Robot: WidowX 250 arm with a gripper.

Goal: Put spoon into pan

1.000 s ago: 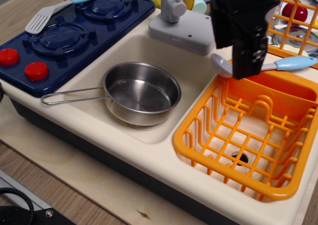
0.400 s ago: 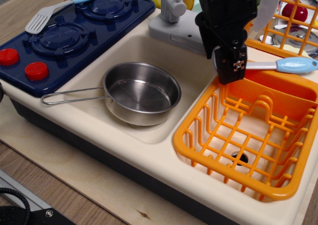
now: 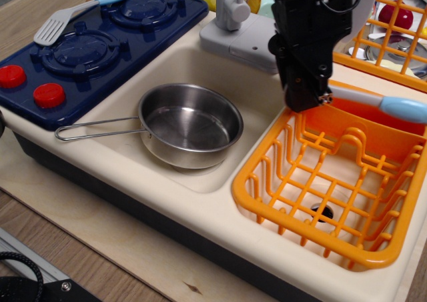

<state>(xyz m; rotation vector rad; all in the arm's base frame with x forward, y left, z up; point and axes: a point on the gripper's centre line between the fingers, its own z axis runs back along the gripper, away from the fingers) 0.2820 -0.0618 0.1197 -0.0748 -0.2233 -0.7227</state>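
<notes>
The black gripper (image 3: 308, 101) clamps the spoon (image 3: 387, 104) by its grey end above the orange dish rack's (image 3: 320, 239) far-left corner, right of the steel saucepan (image 3: 190, 124) in the sink (image 3: 257, 89)

Saucepan (image 3: 190, 125): polished stainless steel, mirror-bright inside, with a thin bare wire handle; spoon (image 3: 393, 105): smooth plastic, light blue handle with a soft sheen, bowl hidden behind the gripper (image 3: 305, 101), which is matt black hard plastic or metal with small bright screws. Sink unit (image 3: 167, 195): cream moulded plastic, smooth and semi-matt; stove top (image 3: 100, 45): glossy navy plastic with shiny red knobs (image 3: 30, 86); dish rack (image 3: 333, 175): glossy orange plastic lattice. Spatula (image 3: 77, 12): grey and light blue plastic, smooth; faucet (image 3: 240, 25): matt grey plastic; tabletop (image 3: 73, 249): pale wood with visible grain.
</notes>
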